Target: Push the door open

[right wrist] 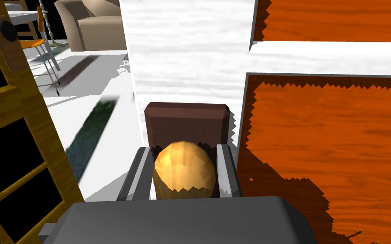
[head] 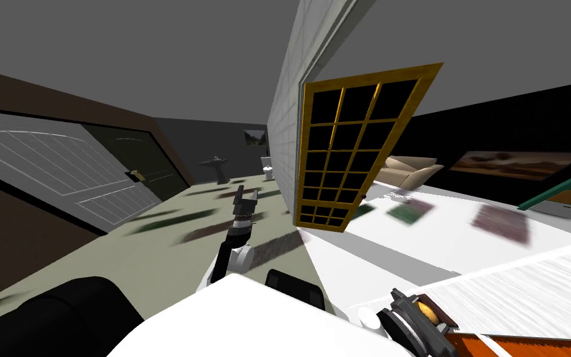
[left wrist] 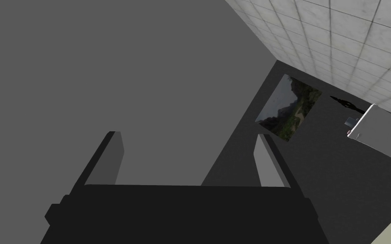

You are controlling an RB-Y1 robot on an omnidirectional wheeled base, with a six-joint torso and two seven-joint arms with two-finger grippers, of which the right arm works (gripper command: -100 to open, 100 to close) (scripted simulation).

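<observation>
- Right gripper (right wrist: 184,149) is nearest: both fingers are clamped on the sides of a round gold knob (right wrist: 185,173), which sits on a dark brown plate (right wrist: 185,120).
- Knob belongs to the orange door (right wrist: 330,148), low on my right and tight against the robot. A white strip (right wrist: 190,51) runs along it by the plate. Can't tell if that's frame or door edge, or whether the door is off its latch.
- Left gripper (head: 245,199) is out in front over the pale floor (head: 154,260), fingers spread, holding nothing, touching nothing.
- Yellow-framed door (head: 352,149) with black panes stands ahead at the end of the tiled wall (head: 284,136). It's near the right hand, not touched. Beige sofa (head: 411,170) is well beyond it.
- Step, as I read it: grasp on the knob is made, push not visibly under way.
- Next move calls for driving the right arm along the door's swing with the grip held. The base likely has to follow, since that arm sits low and close.
- Risk: the knob is round and smooth, so an off-axis push could slip the fingers off. Also watching the yellow-framed door beside the hand.
</observation>
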